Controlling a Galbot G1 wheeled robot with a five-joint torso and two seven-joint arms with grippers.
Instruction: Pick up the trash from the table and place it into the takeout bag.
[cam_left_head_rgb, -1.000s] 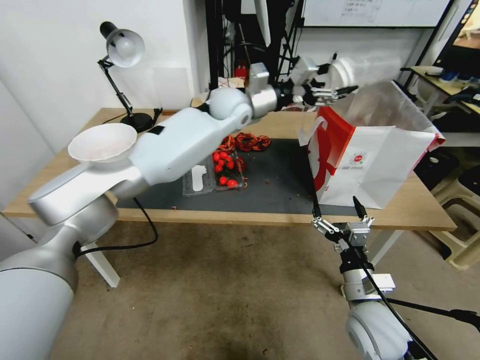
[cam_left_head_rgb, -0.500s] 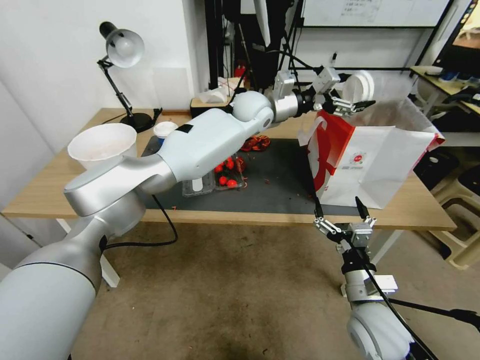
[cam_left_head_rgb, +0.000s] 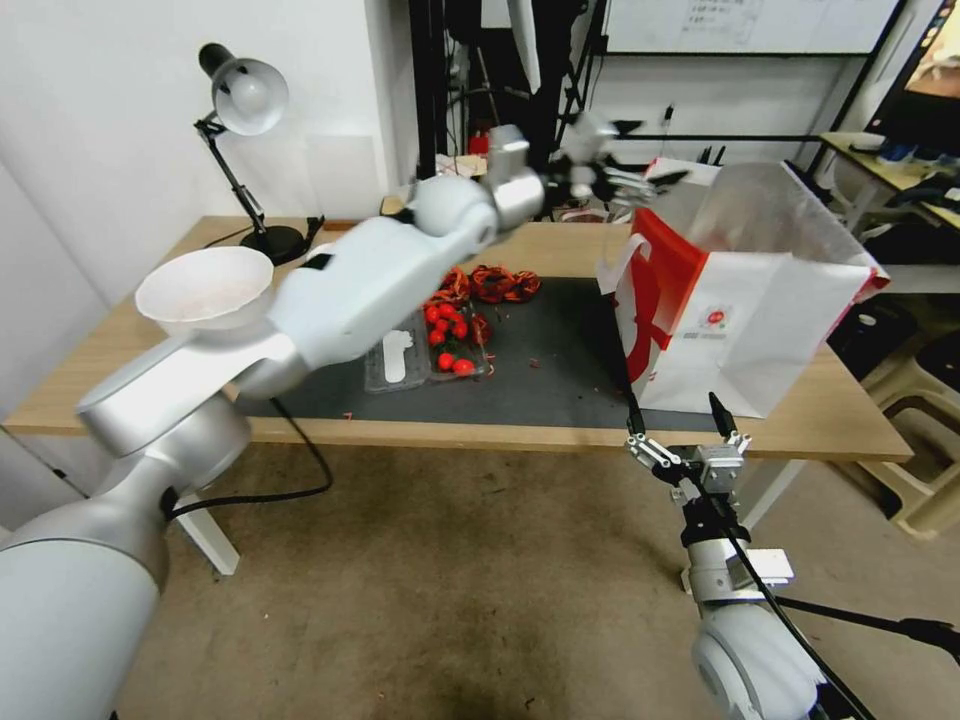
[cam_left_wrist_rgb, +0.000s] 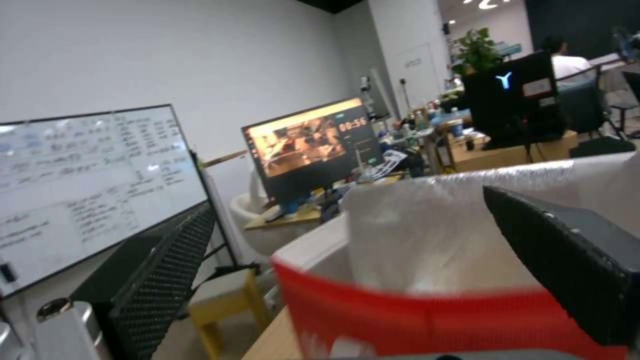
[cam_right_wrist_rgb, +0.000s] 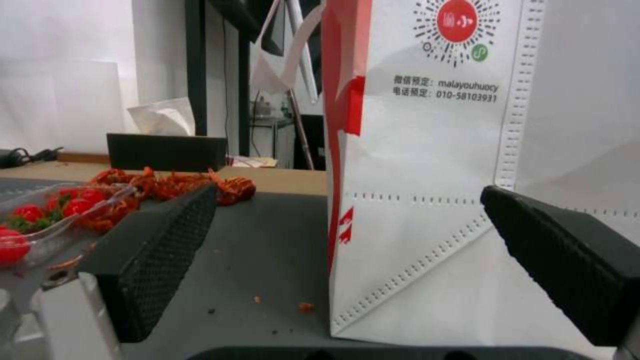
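Since a moment ago my left gripper (cam_left_head_rgb: 640, 180) has let its cup go at the bag (cam_left_head_rgb: 760, 330), fingers open and empty; right gripper (cam_left_head_rgb: 678, 420) idles open above the surface (cam_left_head_rgb: 560, 432), bowl (cam_left_head_rgb: 205, 285) among the trash left

- On the takeout bag (cam_right_wrist_rgb: 427, 165), below its round red logo (cam_right_wrist_rgb: 456, 21), you can read "malayouhuocy" and "010-58103931", each after small Chinese characters.
- The whiteboard (cam_left_wrist_rgb: 87, 185) behind the takeout bag carries handwriting you cannot read.
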